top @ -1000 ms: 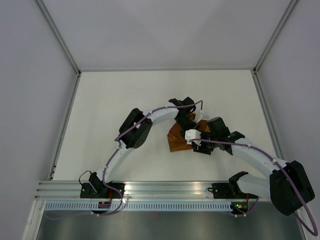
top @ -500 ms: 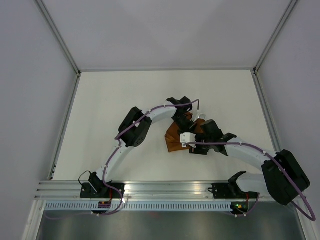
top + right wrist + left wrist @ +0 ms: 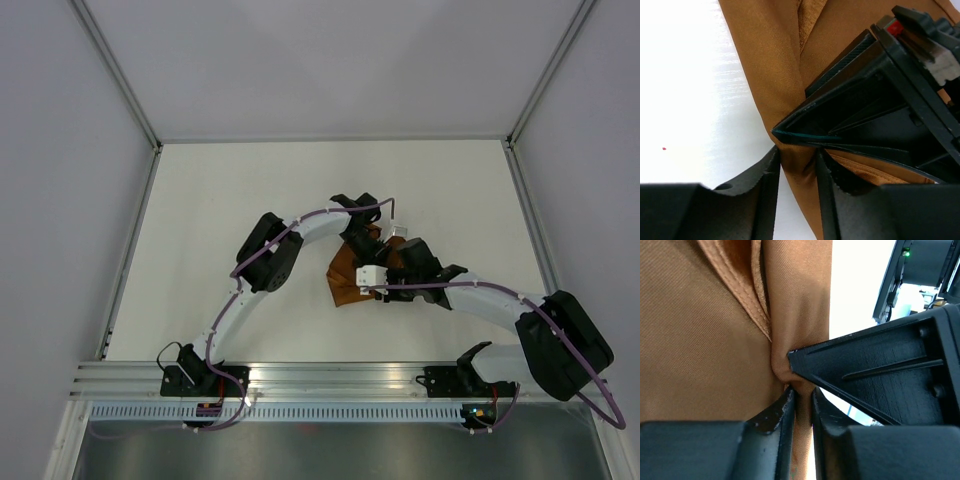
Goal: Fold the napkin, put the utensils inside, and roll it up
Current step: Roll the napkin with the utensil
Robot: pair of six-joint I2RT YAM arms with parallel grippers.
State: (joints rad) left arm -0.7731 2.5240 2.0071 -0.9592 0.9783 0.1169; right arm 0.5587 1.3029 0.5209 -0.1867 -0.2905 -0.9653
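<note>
We see the rust-orange cloth napkin (image 3: 345,282) gathered into a small, folded bundle near the middle of the white surface (image 3: 220,220). It is partly hidden under both wrists, which meet over its far-right side.

From the left wrist, the left gripper (image 3: 801,392) has its jaws almost together, with a thin pleat of fabric pinched between them. From the right wrist, the right gripper (image 3: 797,152) has its jaws a little wider. A thicker ridge of the same cloth fills the gap, with both pads against it, so we read that as a grip too. The two sets of fingers come in nearly tip to tip on one fold.

The small table knife with the teal handle does not show plainly. A thin teal line (image 3: 807,136) runs along the tip of the left finger, and we cannot tell whether it is the knife.

We judge this to be a shared hold on a fold, partway through folding or rolling. To do it well, one pinch should be firm through all the layers before the other eases. Both wrists should stay low and travel together so the ridge neither twists nor slips. The fingertips need room, since they are close enough to knock each other. If the knife is inside, the cloth should stay snug around it.
</note>
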